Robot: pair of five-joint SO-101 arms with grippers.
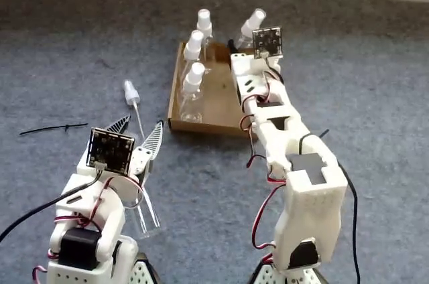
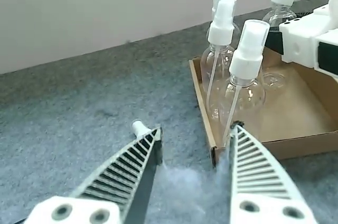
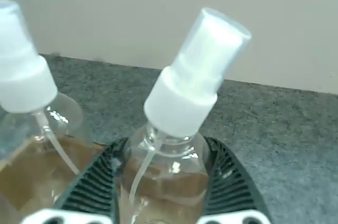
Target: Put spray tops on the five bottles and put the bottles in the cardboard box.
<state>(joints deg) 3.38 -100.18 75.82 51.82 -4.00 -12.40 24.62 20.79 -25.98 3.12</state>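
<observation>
Three clear bottles with white spray tops (image 1: 194,78) (image 2: 238,78) stand along one side of the shallow cardboard box (image 1: 218,106) (image 2: 311,113). At the box's far corner a fourth capped bottle (image 1: 253,25) (image 3: 182,108) is tilted, with my right gripper (image 1: 251,43) (image 3: 166,150) shut on its shoulders. A loose spray top (image 1: 132,96) (image 2: 139,128) lies on the carpet beside the box. My left gripper (image 1: 137,131) (image 2: 196,131) is open just short of it, holding nothing. An uncapped clear bottle (image 1: 145,216) lies on the carpet by the left arm.
Grey carpet (image 1: 60,63) covers the whole work surface. A black cable tie (image 1: 53,128) lies to the left of the left arm. A pale wall (image 2: 105,7) runs behind the box.
</observation>
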